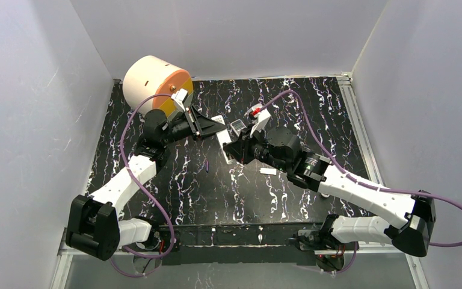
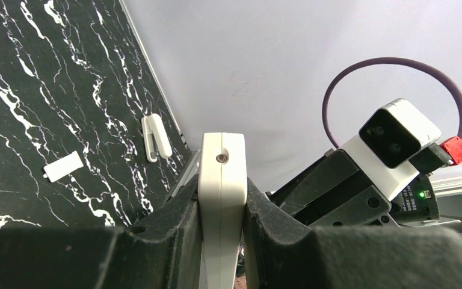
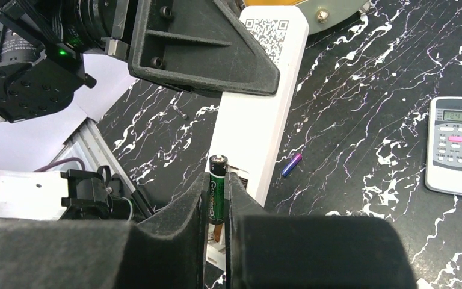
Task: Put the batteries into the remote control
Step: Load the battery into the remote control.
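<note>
My left gripper point(image 1: 210, 125) is shut on the edges of a long white remote point(image 1: 222, 139) and holds it off the black table; its jaws point(image 2: 221, 198) clamp the remote's point(image 2: 221, 174) sides. My right gripper point(image 1: 236, 150) is shut on a dark green battery point(image 3: 217, 186). The battery's tip sticks out past the fingertips point(image 3: 218, 201), right at the open compartment end of the remote point(image 3: 258, 114), which shows a QR code on its back. A purple battery point(image 3: 291, 164) lies on the table beside the remote and also shows in the top view point(image 1: 207, 165). No red-orange battery is in view.
A second small remote with a screen point(image 3: 455, 144) lies on the table. A flat white cover point(image 1: 268, 172) lies near my right arm, and another small white piece point(image 2: 155, 137) lies near the wall. A white and orange drum point(image 1: 156, 81) stands at the back left.
</note>
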### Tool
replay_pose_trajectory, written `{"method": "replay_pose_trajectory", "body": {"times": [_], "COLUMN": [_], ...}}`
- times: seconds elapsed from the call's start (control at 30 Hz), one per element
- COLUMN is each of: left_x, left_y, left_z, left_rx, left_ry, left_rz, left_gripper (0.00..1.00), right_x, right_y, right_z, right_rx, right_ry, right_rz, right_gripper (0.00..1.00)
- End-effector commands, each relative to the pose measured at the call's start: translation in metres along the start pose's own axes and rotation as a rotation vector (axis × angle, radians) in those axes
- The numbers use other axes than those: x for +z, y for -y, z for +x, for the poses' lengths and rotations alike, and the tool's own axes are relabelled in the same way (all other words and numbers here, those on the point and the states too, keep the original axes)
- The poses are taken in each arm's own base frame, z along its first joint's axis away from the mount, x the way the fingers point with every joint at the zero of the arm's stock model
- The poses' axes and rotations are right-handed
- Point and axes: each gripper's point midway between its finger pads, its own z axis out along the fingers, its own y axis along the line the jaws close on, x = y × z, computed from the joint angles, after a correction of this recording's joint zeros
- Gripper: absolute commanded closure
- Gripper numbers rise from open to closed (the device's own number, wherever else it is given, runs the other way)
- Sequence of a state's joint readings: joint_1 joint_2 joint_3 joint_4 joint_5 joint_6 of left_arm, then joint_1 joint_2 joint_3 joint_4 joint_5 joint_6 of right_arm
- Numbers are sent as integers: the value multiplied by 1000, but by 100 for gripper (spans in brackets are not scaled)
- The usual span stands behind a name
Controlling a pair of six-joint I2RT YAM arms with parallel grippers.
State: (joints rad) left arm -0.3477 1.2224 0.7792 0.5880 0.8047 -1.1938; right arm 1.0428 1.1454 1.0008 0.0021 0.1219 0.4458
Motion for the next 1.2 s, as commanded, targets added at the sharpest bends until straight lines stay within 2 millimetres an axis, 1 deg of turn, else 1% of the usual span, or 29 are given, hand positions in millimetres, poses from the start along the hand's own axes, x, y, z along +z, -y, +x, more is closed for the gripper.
{"method": "replay_pose_trajectory", "body": {"times": [0.0, 0.03, 0.2, 0.43, 0.67, 0.8, 0.87, 0.93, 0.97, 1.03, 1.07, 1.17], "left_x": [-5, -5, -6, -6, -7, -8, -9, -9, -9, -9, -9, -9], "left_y": [36, 36, 35, 33, 36, 36, 38, 38, 39, 38, 39, 40], "left_z": [-3, -3, -6, -8, -7, -6, -7, -7, -8, -9, -10, -13], "left_rx": [9, 7, 5, 4, 9, 15, 25, 33, 41, 50, 54, 65], "left_ry": [1, 5, 22, 29, 32, 34, 37, 45, 49, 60, 66, 79], "left_rz": [103, 104, 100, 96, 102, 103, 106, 106, 107, 104, 104, 112], "left_gripper": [100, 100, 100, 100, 100, 100, 100, 100, 100, 100, 100, 100], "right_x": [-4, -5, -11, -19, -19, -21, -25, -31, -36, -45, -50, -57], "right_y": [1, 1, -3, -11, -6, -9, -9, -6, -9, -7, -5, -1], "right_z": [-9, -10, -22, -43, -57, -66, -72, -74, -82, -88, -91, -89], "right_rx": [-32, -32, -30, -24, -20, -7, 9, 57, 102, 196, 257, 411], "right_ry": [11, 13, 49, 100, 141, 176, 199, 219, 256, 304, 330, 386], "right_rz": [33, 35, 30, 12, 57, 52, 57, 69, 61, 71, 76, 60], "right_gripper": [80, 78, 63, 56, 45, 40, 39, 32, 28, 16, 12, 9]}}
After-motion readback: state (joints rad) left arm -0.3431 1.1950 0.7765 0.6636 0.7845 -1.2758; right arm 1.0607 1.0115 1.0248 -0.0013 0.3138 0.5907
